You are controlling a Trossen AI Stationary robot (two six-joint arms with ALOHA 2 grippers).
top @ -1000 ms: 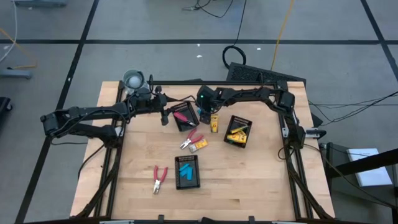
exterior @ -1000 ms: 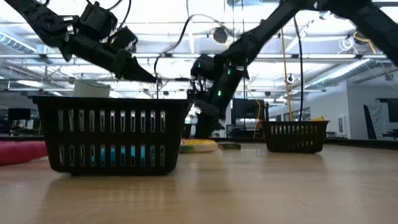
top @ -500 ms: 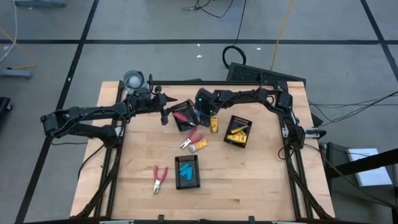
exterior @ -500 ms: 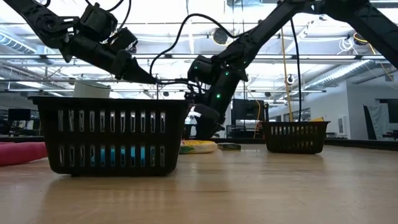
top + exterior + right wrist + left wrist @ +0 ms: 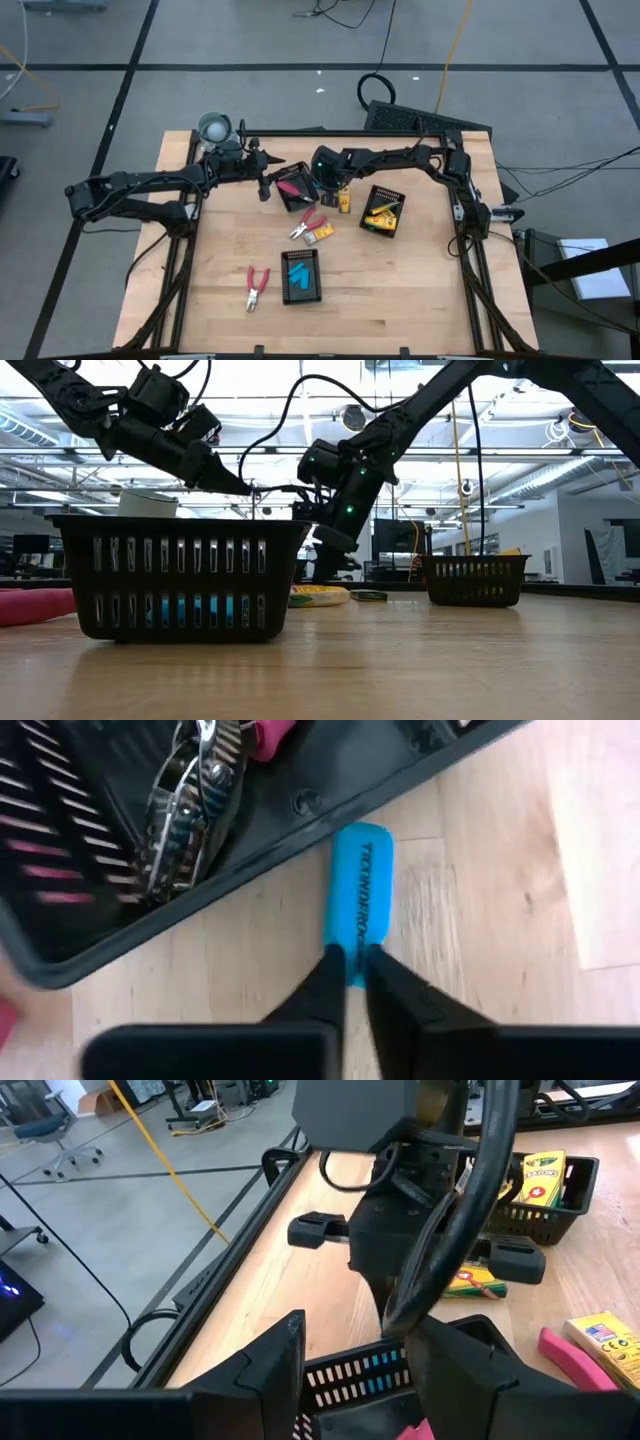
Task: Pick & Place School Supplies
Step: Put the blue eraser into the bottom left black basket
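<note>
Your right gripper [image 5: 350,963] pinches one end of the light-blue eraser [image 5: 358,885] beside the black tray [image 5: 200,870] near the counter's [image 5: 400,290] far edge: lift straight, clear the tray wall; the left gripper [image 5: 264,184] hovers alongside, fingers open.

Right gripper [image 5: 352,970] sat low at the table's far middle, fingers pinched on a light-blue piece [image 5: 357,900] (arm reaching in from the right). Left gripper [image 5: 264,185] hovered just left of it, fingers spread, holding nothing.
</note>
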